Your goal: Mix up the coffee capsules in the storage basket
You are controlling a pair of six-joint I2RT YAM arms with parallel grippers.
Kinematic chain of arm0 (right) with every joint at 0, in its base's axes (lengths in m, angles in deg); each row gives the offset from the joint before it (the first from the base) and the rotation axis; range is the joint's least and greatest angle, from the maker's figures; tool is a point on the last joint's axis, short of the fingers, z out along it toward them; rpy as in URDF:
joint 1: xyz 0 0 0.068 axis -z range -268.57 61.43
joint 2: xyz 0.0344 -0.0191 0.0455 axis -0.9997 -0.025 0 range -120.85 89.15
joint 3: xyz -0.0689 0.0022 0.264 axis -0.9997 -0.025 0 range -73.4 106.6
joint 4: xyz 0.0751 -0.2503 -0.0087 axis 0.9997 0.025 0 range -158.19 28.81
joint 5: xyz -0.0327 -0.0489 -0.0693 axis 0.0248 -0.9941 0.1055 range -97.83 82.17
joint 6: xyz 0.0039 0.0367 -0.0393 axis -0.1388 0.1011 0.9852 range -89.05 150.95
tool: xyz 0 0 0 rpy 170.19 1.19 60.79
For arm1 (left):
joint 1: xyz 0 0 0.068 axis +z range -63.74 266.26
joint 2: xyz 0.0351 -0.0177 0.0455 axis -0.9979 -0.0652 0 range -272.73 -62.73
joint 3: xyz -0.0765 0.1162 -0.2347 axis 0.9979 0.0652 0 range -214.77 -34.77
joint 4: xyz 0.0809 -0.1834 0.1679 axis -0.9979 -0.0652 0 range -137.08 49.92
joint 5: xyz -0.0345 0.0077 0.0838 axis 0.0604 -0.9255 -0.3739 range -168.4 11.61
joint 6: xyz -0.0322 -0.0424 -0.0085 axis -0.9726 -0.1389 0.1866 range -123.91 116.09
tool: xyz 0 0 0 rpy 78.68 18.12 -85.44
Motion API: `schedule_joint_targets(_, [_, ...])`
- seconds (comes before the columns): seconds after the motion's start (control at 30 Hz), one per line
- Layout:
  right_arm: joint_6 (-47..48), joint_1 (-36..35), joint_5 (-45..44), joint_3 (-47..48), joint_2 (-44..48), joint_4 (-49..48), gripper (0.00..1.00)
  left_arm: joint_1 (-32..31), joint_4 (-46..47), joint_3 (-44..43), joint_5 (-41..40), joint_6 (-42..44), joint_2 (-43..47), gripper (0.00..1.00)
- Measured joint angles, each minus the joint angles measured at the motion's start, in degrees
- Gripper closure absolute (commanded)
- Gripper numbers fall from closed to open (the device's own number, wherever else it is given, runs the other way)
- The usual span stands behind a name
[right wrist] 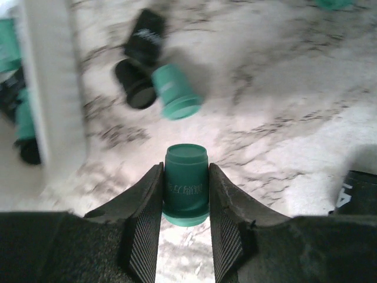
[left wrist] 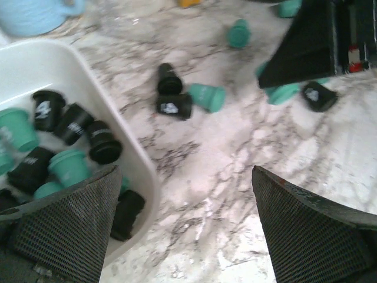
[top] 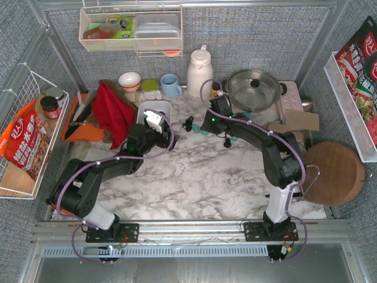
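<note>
Right gripper is clamped on a teal capsule, one pad pressed against each side of the pod. The pod hangs clear of the marble table.

Just left of the grip lies a loose teal pod, on its side and touching a black pod. A second black pod sits right behind that pair. Left again is the white wall of the storage basket. So the held capsule is to the right of the basket, near it but outside, with the little cluster between the two.

Over to the left gripper: jaws spread wide, nothing between them. It hangs across the basket's right wall, one finger above the inside and the other above bare marble.

Inside the basket, teal pods and black pods are heaped together against the wall. Out on the marble to the right, a stray teal capsule and a stray black capsule lie apart from the basket.
</note>
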Motion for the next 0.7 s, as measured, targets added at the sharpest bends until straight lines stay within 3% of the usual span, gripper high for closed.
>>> schedule_joint_targets(0.13, [4.74,-0.04,8.35,-8.04,7.93,-9.68,0.79,-1.79,10.16,5.49,5.44,2.64,-0.11,0.01])
schedule_joint_targets(0.3, [7.74,-0.15,19.30,-19.65,16.63,-25.46,0.80,-7.30,33.92,17.25,12.52,14.25,-4.37,0.01])
schedule_joint_targets(0.4, [8.46,-0.57,24.92,-25.05,20.02,-33.57,0.80,-8.11,41.46,17.66,14.27,17.33,-6.97,0.01])
schedule_joint_targets(0.7, [12.33,-2.38,34.47,-31.43,26.38,-41.42,0.80,-10.54,50.97,15.37,14.88,21.73,-8.39,0.01])
